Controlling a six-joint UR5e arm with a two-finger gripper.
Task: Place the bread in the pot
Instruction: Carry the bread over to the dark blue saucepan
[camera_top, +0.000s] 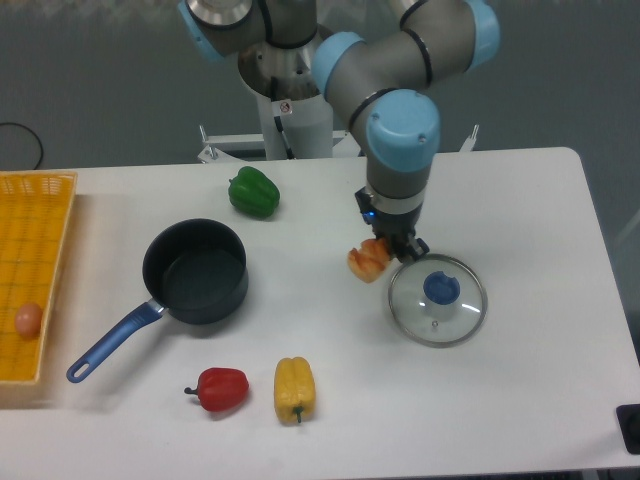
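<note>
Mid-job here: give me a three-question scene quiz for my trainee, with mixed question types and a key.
1. True or false: the bread is already inside the pot.
2. Which pepper lies nearest the pot's handle? A) green B) red C) yellow
3. Fill in: the glass lid lies on the table with its blue ____ facing up.

Key:
1. False. The end effector holds the bread beside the lid, and the pot is empty.
2. B. The red pepper is nearest; the yellow pepper lies beside it, and the green pepper is beyond the pot.
3. knob
</note>
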